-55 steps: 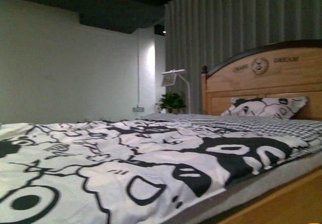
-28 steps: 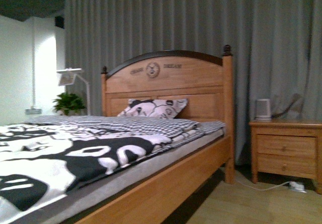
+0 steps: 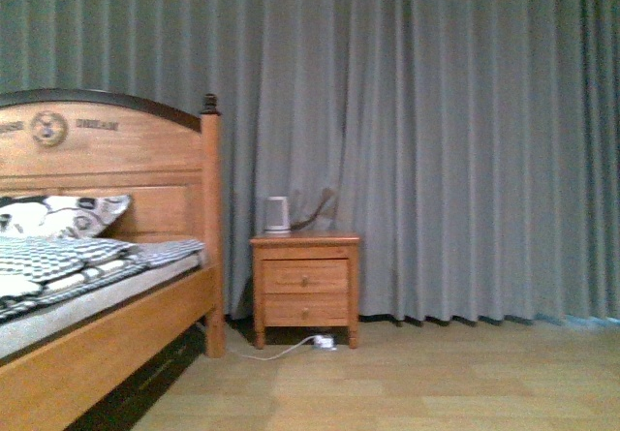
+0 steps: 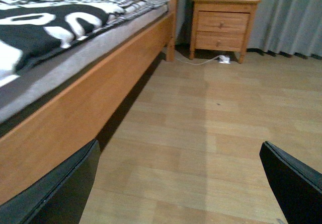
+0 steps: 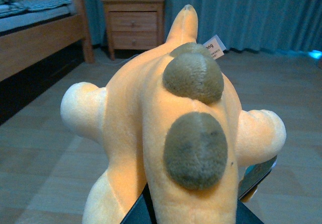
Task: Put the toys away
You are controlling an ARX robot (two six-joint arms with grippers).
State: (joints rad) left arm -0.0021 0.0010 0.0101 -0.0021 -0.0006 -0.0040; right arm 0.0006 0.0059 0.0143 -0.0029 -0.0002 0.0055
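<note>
1. First, note curtain (image 3: 465, 140) covering the whole far wall, drawn shut down to the floor (image 3: 436, 383).
2. Locate bed (image 3: 107, 295) on the left, pillow (image 3: 58, 216) propped against the headboard (image 3: 97, 150).
3. Locate nightstand (image 3: 305, 281) just beside the bed, small white box-shaped device on top, cord (image 3: 281, 352) trailing across the floor below, presumably toward an outlet.
4. Confirm plush toy (image 5: 151, 123) off the floor, clamped from below in right gripper (image 5: 198, 196), body rising ahead of the wrist camera; presumably held so for carrying to storage, none yet in sight.
5. Confirm left gripper (image 4: 179, 148) spread wide and empty, low over bare floor beside the bed frame, presumably kept free for later handling.
</note>
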